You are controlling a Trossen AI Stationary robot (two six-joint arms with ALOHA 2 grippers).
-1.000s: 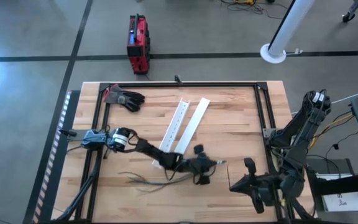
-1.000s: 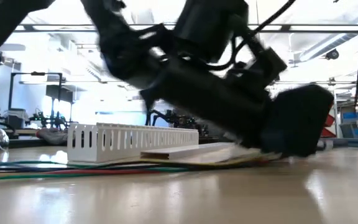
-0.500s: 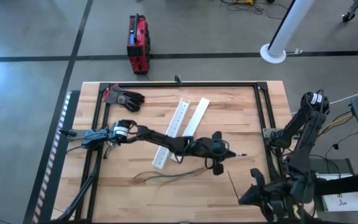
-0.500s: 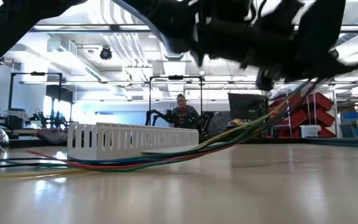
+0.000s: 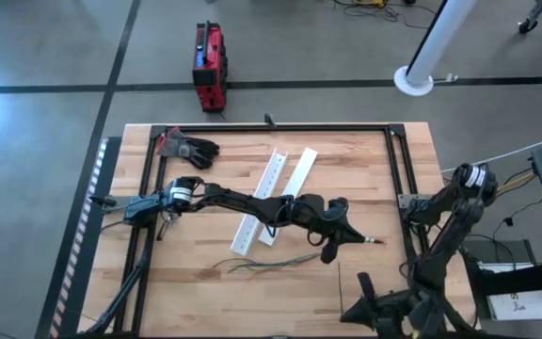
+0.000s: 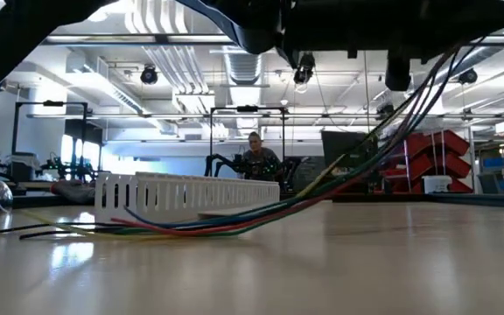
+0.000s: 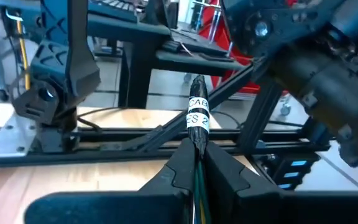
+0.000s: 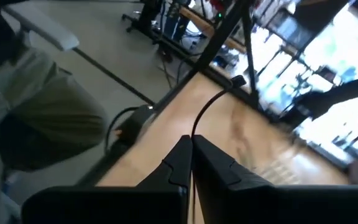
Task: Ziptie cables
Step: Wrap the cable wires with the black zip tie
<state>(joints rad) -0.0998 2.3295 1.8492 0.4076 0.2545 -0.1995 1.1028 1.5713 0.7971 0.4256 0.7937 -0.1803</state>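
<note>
The cables [image 5: 271,262] are a thin bundle of red, yellow, green, blue and black wires. Their tail lies on the table, and the low view shows the cables [image 6: 322,188] rising to the right. My left gripper [image 5: 349,236] is shut on the bundle near its white-labelled end [image 7: 197,115], right of the table's middle. My right gripper [image 5: 363,294] is near the table's front edge, right of centre. It is shut on a thin dark zip tie [image 8: 211,106] that curves away from its fingertips. My left gripper pinches the bundle just behind its labelled end [image 7: 197,138] between its two fingers, which lie along the wires. The tip sticks out past the fingertips toward the table's right. That end is lifted clear; the tail [image 6: 103,229] trails slack on the table. My right gripper pinches one end of the zip tie [image 8: 193,138] between its two fingertips. The strip arcs forward from them, clear of the table, with its free end [image 8: 238,81] in the air.
Two long white strips, one slotted and one plain, lie slanted in the table's middle. A dark glove [image 5: 191,149] lies at the far left corner. A black frame [image 5: 398,169] runs round the table. A red box [image 5: 208,66] stands on the floor beyond.
My left gripper has risen from the table and gone toward the right and far edges with the bundle's end. That end is now lifted clear, and the tail has slid right after it. My right gripper has gone toward the near edge.
</note>
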